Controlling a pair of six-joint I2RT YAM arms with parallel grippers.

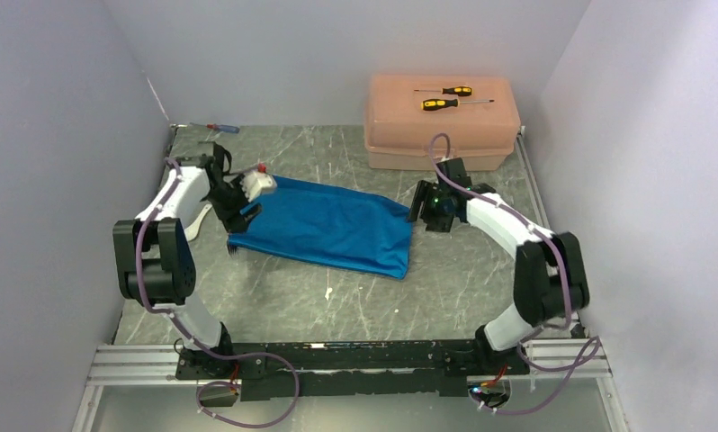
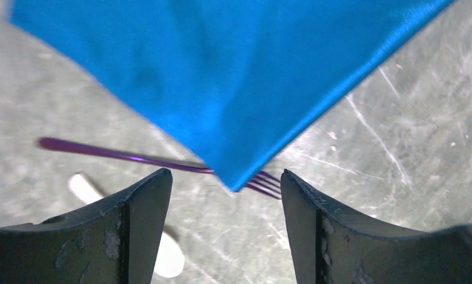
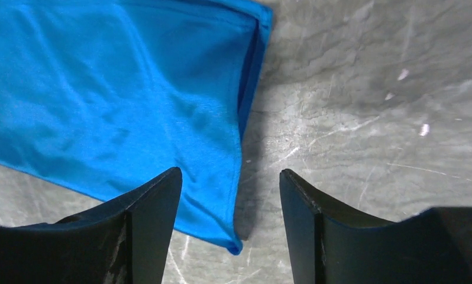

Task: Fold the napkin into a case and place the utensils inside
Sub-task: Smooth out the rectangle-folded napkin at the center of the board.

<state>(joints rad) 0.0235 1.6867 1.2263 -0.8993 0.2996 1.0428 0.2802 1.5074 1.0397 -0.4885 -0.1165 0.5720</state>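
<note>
The bright blue napkin [image 1: 324, 225] lies folded flat in the middle of the table. My left gripper [image 1: 245, 214] is open over its left end. In the left wrist view a napkin corner [image 2: 222, 77] hangs between my open left gripper [image 2: 225, 173]. It covers the neck of the dark purple fork [image 2: 103, 151]. The white spoon [image 2: 165, 263] lies partly behind the left finger. My right gripper [image 1: 423, 209] is open at the napkin's right edge. In the right wrist view the napkin's edge [image 3: 115, 94] sits between the open right gripper [image 3: 229, 171].
A peach plastic box [image 1: 400, 126] stands at the back right with two yellow-and-black screwdrivers [image 1: 445, 97] on its lid. A small blue-and-red screwdriver [image 1: 222, 128] lies at the back left. Grey walls close in on both sides.
</note>
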